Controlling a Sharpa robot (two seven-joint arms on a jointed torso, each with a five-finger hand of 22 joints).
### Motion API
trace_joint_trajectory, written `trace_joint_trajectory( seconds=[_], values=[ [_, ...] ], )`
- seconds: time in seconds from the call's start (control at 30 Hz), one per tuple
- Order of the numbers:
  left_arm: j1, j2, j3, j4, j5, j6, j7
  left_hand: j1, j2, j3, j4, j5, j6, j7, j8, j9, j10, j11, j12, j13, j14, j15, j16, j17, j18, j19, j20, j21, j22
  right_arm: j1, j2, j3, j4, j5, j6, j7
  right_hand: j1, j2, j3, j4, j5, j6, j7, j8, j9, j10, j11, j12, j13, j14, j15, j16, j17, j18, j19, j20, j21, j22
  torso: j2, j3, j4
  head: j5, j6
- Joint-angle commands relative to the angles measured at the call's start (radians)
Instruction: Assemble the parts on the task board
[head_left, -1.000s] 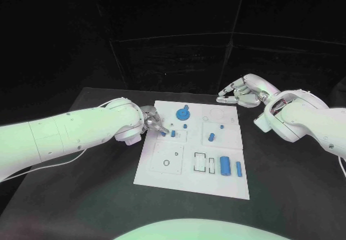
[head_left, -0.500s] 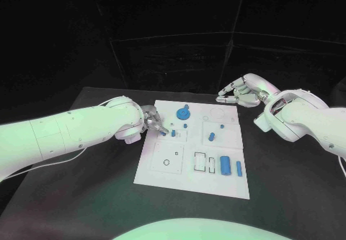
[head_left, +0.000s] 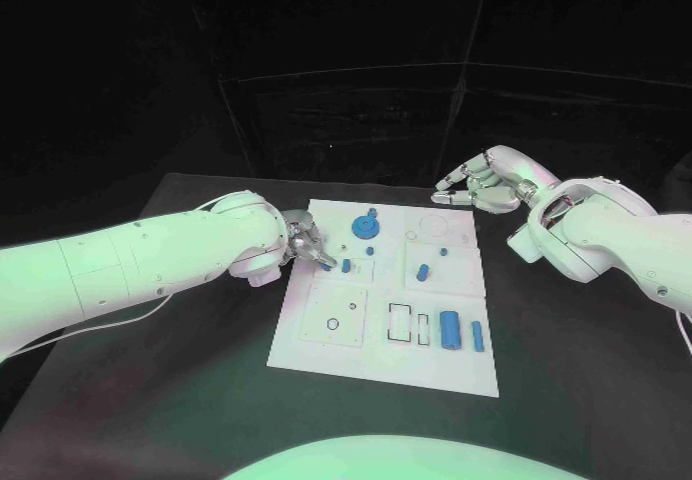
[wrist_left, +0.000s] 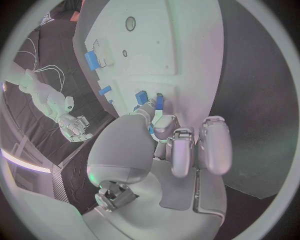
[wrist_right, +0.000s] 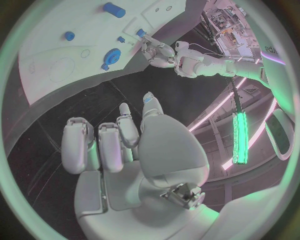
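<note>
The white task board (head_left: 325, 345) lies in the middle of the black table. My left hand (head_left: 304, 243) is at the board's left edge and pinches a small blue peg (head_left: 329, 266) between thumb and fingertip, low over the board. The left wrist view shows that peg (wrist_left: 159, 101) at the fingertips, close beside a second small blue part (wrist_left: 141, 96). My right hand (head_left: 476, 185) hovers off the board's far right corner, fingers curled nearly shut, holding nothing. On the board are a round blue knob (head_left: 366, 227), a blue peg (head_left: 423, 272), a thick blue cylinder (head_left: 451, 331) and a slim blue bar (head_left: 477, 337).
Two rectangular slots (head_left: 400, 323) and a small round hole (head_left: 335, 325) mark the board's near half. Bare black table surrounds the board, with its far edge just behind the right hand. The right wrist view shows the board (wrist_right: 56, 40) and my left hand (wrist_right: 156, 50) beyond it.
</note>
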Motion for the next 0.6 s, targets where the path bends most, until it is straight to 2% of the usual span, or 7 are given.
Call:
trace_joint_trajectory(
  seconds=[0.03,0.6],
  values=[
    [-0.005,0.001,-0.004,0.003,-0.007,0.034,-0.019,0.001,0.007,0.075,-0.068,0.005,0.002,-0.005,0.005,0.000,0.004,0.000,-0.003,0.001,0.106,-0.009,0.003,0.263,-0.002,0.008,-0.007,-0.002,0.001,0.002,-0.001,0.000,0.003,0.000,0.000,0.009,0.005,0.003,-0.003,-0.003,0.005,-0.004,-0.004,0.004,0.000,-0.004,-0.003,0.002,0.001,0.045,-0.006,-0.005,0.001,0.019,-0.003,0.000,-0.004,0.000,0.000,-0.0003,0.0003,0.000,0.001],
    [-0.005,0.001,-0.004,0.007,-0.007,0.031,-0.027,-0.014,-0.001,0.111,-0.076,0.005,0.003,-0.006,0.014,0.005,0.009,-0.001,0.002,0.006,0.106,-0.009,0.003,0.263,-0.003,0.011,-0.008,0.003,0.008,0.002,0.002,0.000,0.000,0.001,0.001,0.010,0.006,0.005,-0.004,-0.002,0.006,-0.004,-0.004,0.005,0.000,-0.005,-0.003,0.002,0.000,0.045,-0.006,-0.006,0.000,0.019,-0.004,0.000,-0.005,-0.002,0.000,-0.0001,-0.0003,0.000,-0.002]
  ],
)
